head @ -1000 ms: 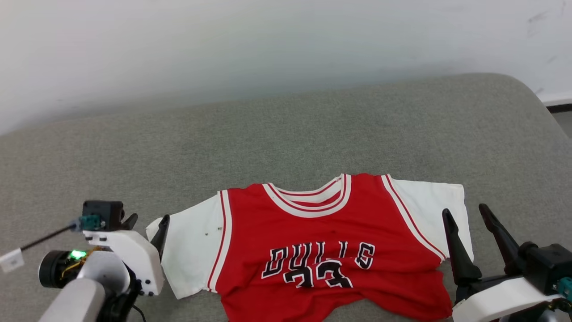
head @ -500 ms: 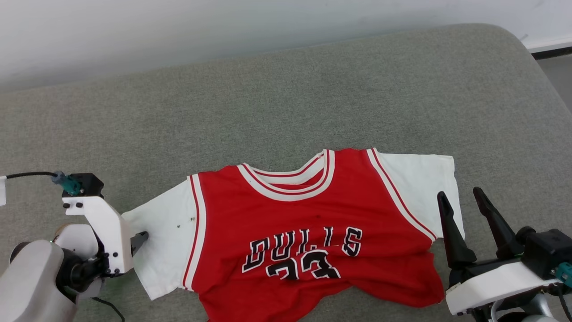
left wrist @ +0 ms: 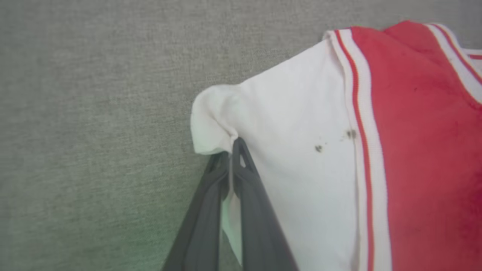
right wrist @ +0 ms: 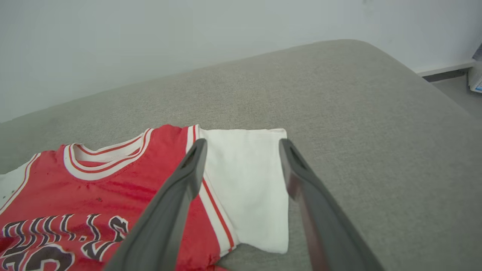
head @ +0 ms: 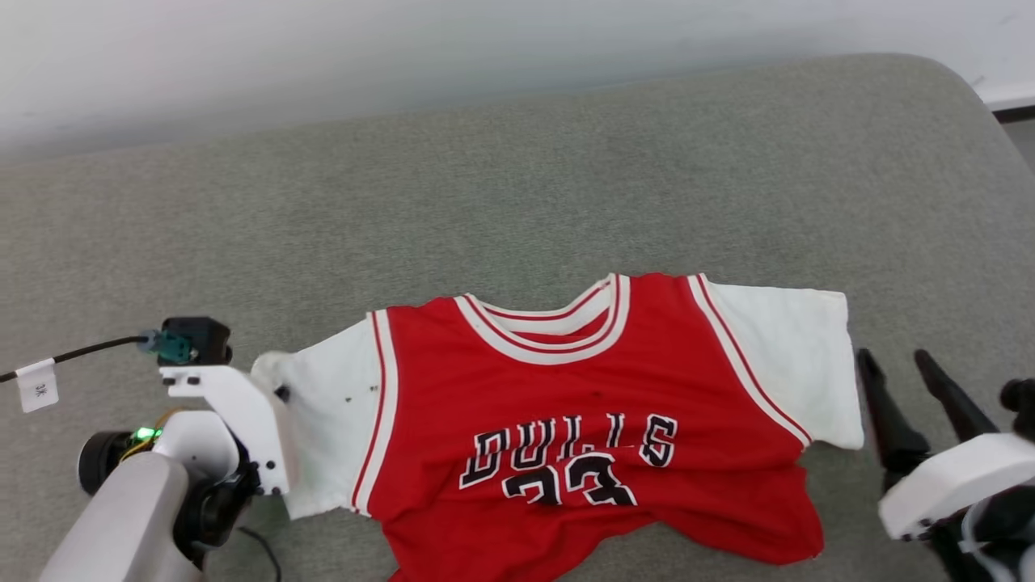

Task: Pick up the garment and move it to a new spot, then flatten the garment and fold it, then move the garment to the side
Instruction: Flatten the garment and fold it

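**Left sleeve pinched, right tool wide**

The grey surface [head: 517, 186] carries the garment [head: 566, 380], spread face up on the part nearest me, hem rumpled. My right tool [right wrist: 243, 145] hovers with fingers wide apart by the right sleeve [right wrist: 244, 177]. My left tool [left wrist: 231, 148] is clamped on the outer edge of the left sleeve [left wrist: 286, 124].

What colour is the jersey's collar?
White with red stripes; the collar shows best in the head view.

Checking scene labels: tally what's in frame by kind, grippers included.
Red jersey T-shirt with white short sleeves: 1
Dark two-fingered grippers: 2 (left gripper, right gripper)
Grey fabric-covered surface: 1
Total: 4
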You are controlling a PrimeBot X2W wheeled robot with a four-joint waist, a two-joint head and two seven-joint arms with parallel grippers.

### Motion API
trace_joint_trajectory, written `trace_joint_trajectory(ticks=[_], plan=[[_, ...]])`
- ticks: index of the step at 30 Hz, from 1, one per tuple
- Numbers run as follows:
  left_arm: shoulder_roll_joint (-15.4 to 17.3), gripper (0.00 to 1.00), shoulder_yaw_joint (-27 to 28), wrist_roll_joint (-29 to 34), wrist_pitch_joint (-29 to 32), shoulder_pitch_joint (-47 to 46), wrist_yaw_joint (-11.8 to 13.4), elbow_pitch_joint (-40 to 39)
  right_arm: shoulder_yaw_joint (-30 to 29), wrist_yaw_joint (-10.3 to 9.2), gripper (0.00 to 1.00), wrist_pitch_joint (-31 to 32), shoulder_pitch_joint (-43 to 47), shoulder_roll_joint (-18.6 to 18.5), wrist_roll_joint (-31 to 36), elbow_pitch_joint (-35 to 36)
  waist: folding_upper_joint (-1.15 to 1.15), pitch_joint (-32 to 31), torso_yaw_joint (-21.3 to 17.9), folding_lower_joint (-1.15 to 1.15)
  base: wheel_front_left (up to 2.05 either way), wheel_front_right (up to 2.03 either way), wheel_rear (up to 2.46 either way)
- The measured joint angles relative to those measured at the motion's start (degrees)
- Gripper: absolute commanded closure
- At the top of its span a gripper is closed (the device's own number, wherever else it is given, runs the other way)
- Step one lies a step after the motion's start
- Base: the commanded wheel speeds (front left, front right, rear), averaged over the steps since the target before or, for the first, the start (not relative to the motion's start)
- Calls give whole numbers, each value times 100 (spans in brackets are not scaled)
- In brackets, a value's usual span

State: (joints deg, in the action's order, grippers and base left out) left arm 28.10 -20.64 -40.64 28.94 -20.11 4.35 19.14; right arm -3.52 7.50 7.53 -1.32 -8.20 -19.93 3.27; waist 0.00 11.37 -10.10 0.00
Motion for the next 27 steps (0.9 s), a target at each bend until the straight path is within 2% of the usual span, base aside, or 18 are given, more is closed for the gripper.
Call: trace_joint_trajectory(ticks=[3,7,13,19,25,26,27], plan=[[-77,100,-15,188,-309,5,162,-320,-253,-1,0,592,-198,-281,-319,-448,0,-45,143,0,0,0,0],[-149,100,-75,319,-522,-5,203,-736,-501,-1,0,1559,-497,-667,-548,-1059,0,-22,358,0,0,0,0],[-328,100,-212,583,-690,-319,348,-1457,-661,-1,0,2833,-1296,-984,-898,-1683,0,384,659,1,0,0,0],[-372,100,-345,758,-694,-546,399,-1842,-582,0,0,3390,-2060,-1237,-948,-2168,0,843,862,1,0,0,0],[-394,100,-421,768,-693,-573,389,-1916,-475,-1,0,3908,-2418,-1381,-1053,-2554,0,1067,1035,0,0,0,0],[-398,100,-417,757,-694,-571,389,-1914,-461,-2,46,3958,-2430,-1399,-1062,-2576,0,1070,1050,0,0,0,0],[-396,100,-416,743,-694,-566,389,-1906,-436,-2,70,3994,-2452,-1413,-1085,-2587,0,1062,1053,1,0,0,0]])
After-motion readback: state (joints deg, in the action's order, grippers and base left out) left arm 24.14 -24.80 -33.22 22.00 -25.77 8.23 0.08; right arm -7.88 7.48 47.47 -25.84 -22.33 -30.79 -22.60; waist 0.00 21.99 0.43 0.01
